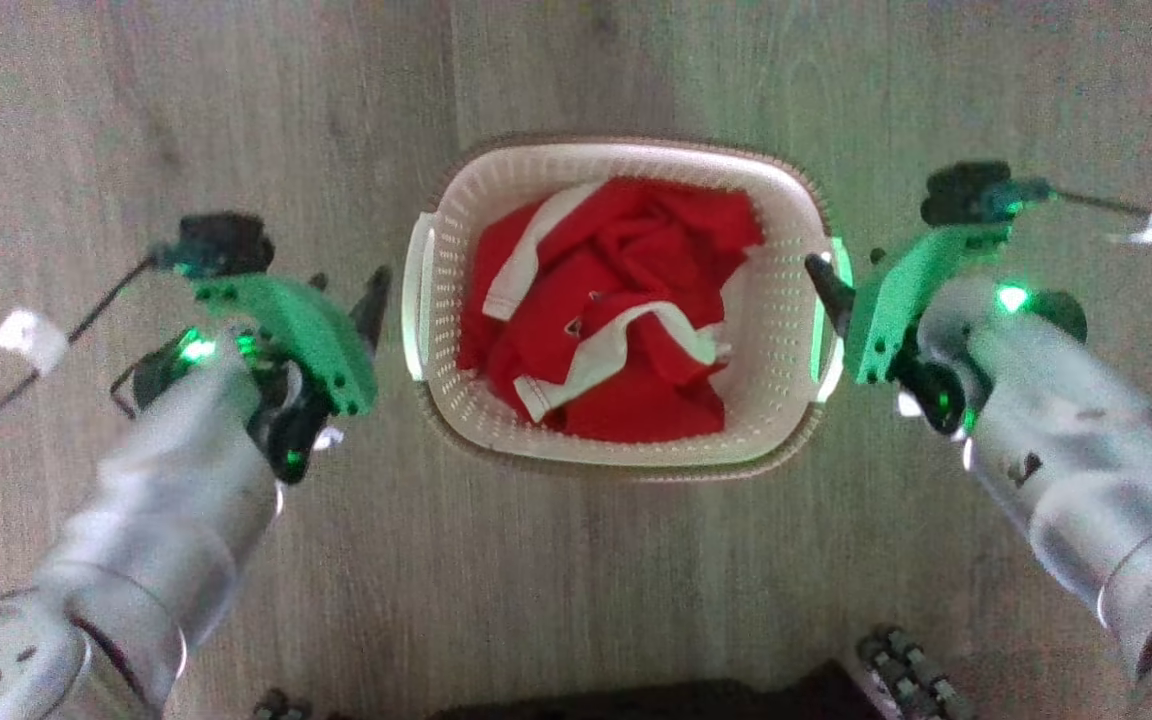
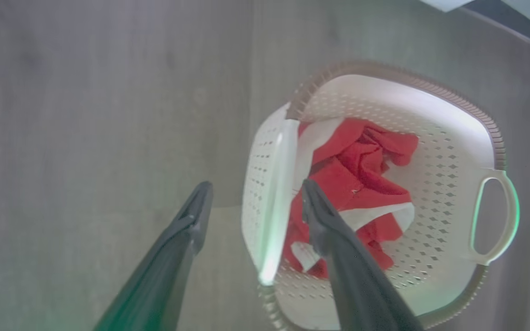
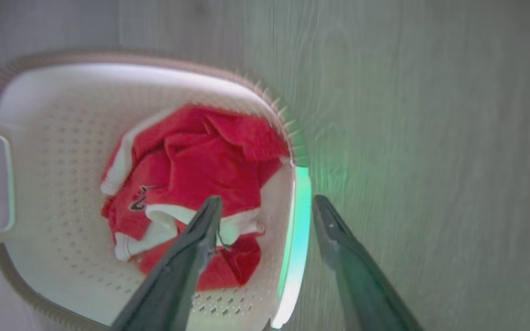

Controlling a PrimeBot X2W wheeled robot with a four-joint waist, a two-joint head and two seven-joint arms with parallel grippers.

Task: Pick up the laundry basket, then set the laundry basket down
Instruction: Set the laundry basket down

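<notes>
The laundry basket [image 1: 776, 330] stands on the wood floor, cream-white and perforated with a brown rim, and a crumpled red cloth with white trim [image 1: 626, 300] lies inside it. My left gripper [image 1: 348, 290] is open beside the basket's left loop handle [image 1: 414, 300]. In the left wrist view that handle [image 2: 274, 207] lies between the spread fingers of the left gripper [image 2: 255, 195]. My right gripper [image 1: 844, 265] is open at the right handle [image 1: 833, 320]. The right wrist view shows that handle [image 3: 298, 230], lit green, between the parted fingers of the right gripper [image 3: 265, 204]. Neither gripper grips anything.
Bare wood-plank floor [image 1: 576, 580] surrounds the basket on all sides. A thin cable with a white tag trails from each wrist, one at the left [image 1: 31, 340] and one at the right [image 1: 1151, 230]. My dark base [image 1: 686, 695] sits at the bottom edge.
</notes>
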